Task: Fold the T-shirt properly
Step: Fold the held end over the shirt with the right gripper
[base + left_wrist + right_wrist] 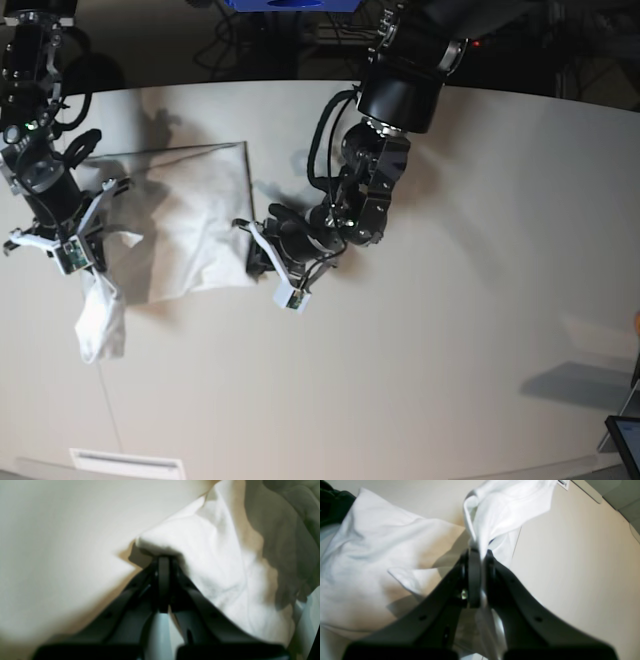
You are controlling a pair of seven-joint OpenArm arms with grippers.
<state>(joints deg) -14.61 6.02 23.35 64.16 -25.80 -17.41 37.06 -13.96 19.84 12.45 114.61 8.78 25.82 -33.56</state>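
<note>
Two claws, one T-shirt [190, 230] — left claw [250, 250] shut beside it, right claw [98, 268] clenched on its white cloth.

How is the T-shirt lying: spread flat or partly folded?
Partly folded: the T-shirt lies doubled on the table, one part hanging from the right gripper.

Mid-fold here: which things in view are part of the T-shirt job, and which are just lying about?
Part of the job:
- T-shirt, white, spread on the table
- right gripper, shut on a hanging part of it
- left gripper, shut beside its edge

Just lying about:
- table
- white strip at the table's near edge
</note>
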